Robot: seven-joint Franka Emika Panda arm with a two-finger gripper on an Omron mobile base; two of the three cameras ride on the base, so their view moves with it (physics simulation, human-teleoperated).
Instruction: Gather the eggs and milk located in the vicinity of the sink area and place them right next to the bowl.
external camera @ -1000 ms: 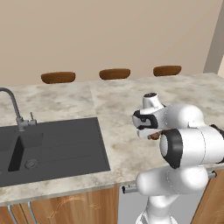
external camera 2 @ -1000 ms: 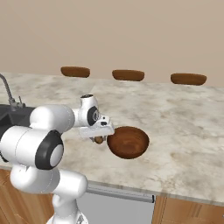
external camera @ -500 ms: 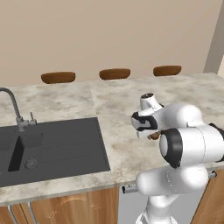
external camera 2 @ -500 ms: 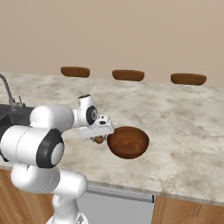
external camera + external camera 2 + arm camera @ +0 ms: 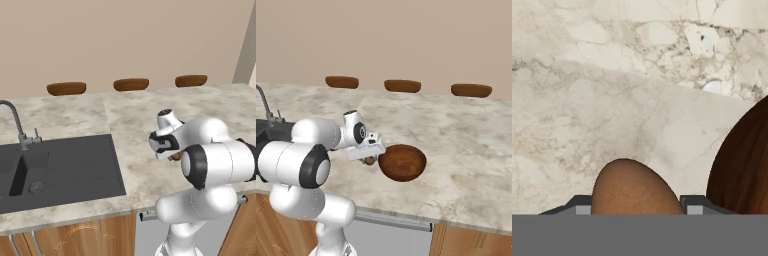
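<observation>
In your left base view, the gripper (image 5: 170, 150) hangs low over the marble counter (image 5: 125, 120), right of the sink (image 5: 60, 165) and well apart from it. A sliver of brown egg (image 5: 175, 157) peeks out beneath the hand, mostly hidden by the arm. The faucet (image 5: 15, 122) curves up at the sink's far left corner, and three stool seats (image 5: 131, 84) line the far edge of the counter.

In your right base view, the gripper (image 5: 370, 156) sits just beside the left rim of the bowl (image 5: 402, 162). The egg (image 5: 370, 160) shows under the hand, close to the counter (image 5: 456, 135) and just left of the bowl; you cannot tell whether it touches either.

In your hand view, the egg (image 5: 634, 187) sits squarely between the two fingertips (image 5: 579, 206), which press against its sides, so the hand is grasping it. The bowl (image 5: 742, 170) fills the lower right, near the egg with a strip of counter (image 5: 612, 75) between them.
</observation>
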